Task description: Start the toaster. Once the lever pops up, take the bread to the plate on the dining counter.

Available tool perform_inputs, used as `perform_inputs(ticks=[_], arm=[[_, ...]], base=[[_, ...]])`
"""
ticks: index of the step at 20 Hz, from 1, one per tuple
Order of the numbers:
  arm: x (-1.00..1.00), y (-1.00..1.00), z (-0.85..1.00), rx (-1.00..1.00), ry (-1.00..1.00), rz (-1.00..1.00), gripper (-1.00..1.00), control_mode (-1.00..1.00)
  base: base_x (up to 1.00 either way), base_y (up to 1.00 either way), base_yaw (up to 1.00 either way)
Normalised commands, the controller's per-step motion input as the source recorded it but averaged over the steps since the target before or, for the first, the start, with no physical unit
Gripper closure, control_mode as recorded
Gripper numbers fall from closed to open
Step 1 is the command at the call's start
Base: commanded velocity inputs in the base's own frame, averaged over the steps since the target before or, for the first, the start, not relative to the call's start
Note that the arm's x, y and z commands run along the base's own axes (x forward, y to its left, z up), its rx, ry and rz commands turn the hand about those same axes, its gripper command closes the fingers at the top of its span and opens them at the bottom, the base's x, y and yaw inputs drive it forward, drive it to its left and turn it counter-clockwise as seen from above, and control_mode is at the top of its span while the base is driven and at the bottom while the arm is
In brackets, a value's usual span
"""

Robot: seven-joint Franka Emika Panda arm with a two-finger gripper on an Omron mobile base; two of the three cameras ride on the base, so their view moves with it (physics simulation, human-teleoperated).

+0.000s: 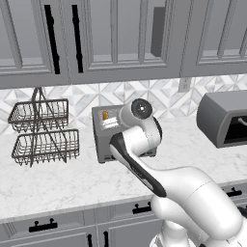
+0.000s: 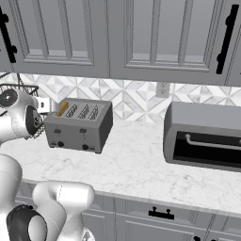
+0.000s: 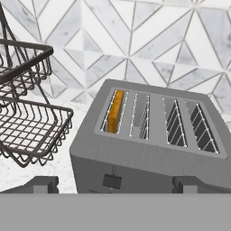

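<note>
Toaster point(image 3: 149, 149): on grey-cabinet worktop, against tiled wall, right of 2-tier wire basket point(image 3: 27, 113)
Bread point(image 3: 115, 111): edge-on in far-left slot of 4, seated for toasting
Gripper point(image 3: 115, 184): released, jaws wide, poised near toaster front, likely for left lever point(image 3: 112, 181)
Right base view: levers, knobs, dark-grey appliance point(image 2: 202, 136)
Hand view: slot interiors

no readable text, labels, brands or numbers, toaster point(image 3: 149, 149) front unmarked
</note>
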Motion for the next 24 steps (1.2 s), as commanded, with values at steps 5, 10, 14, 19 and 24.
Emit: perform_inputs(ticks=[5, 10, 14, 19, 24], arm=[[0.00, 0.00, 0.00, 0.00, 0.00, 0.00, -1.00, -1.00], [0.00, 0.00, 0.00, 0.00, 0.00, 0.00, -1.00, -1.00], [0.00, 0.00, 0.00, 0.00, 0.00, 0.00, -1.00, -1.00], [0.00, 0.00, 0.00, 0.00, 0.00, 0.00, -1.00, -1.00], [0.00, 0.00, 0.00, 0.00, 0.00, 0.00, -1.00, -1.00]], base=[[0.00, 0.00, 0.00], [0.00, 0.00, 0.00], [0.00, 0.00, 0.00], [0.00, 0.00, 0.00], [0.00, 0.00, 0.00]])
